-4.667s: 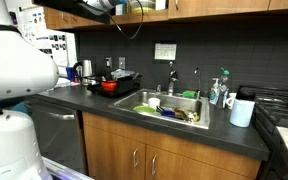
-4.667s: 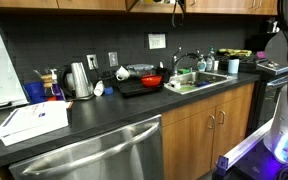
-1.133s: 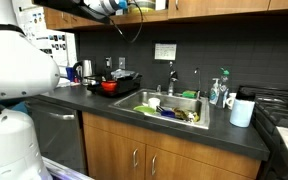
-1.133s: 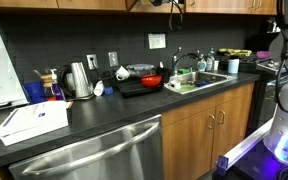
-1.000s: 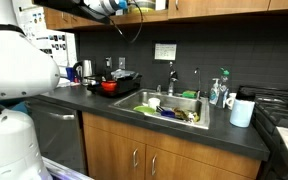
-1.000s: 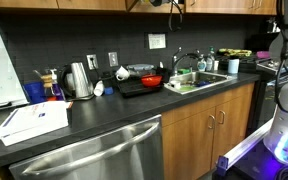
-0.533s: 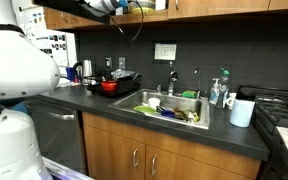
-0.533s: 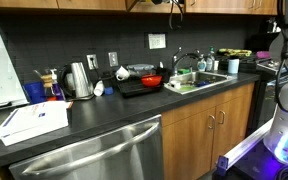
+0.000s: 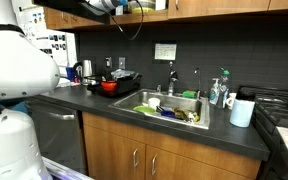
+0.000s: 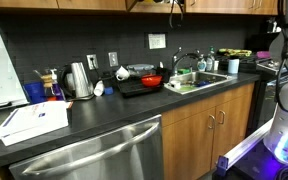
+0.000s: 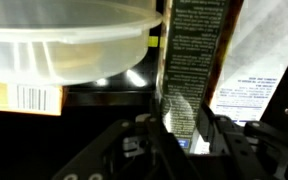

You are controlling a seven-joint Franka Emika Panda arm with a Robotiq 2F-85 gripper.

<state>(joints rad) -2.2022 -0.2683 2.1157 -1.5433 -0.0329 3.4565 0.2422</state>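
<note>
Dark labelled box (image 11: 194, 50) on the high cabinet (image 9: 214, 8) shelf, between a clear tub (image 11: 64, 40) left and white packet (image 11: 259, 70) right, clamped in the gripper (image 11: 181, 122): seemingly grasped, needing next a slow, straight pull clear of both.

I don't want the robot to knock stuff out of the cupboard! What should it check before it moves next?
1. Pincer shut on the dark box: ok, it looks gripped on both sides.
2. Room between the box and the clear tub: not ok, the tub stands right next to it.
3. Room beside the white packet: cannot tell, it may lie further back.
4. Box lifted clear: cannot tell, its bottom is hidden.
5. Safe spot below the cupboards: not ok, in an exterior view the sink holds dishes and a red pot stands beside it.
</note>
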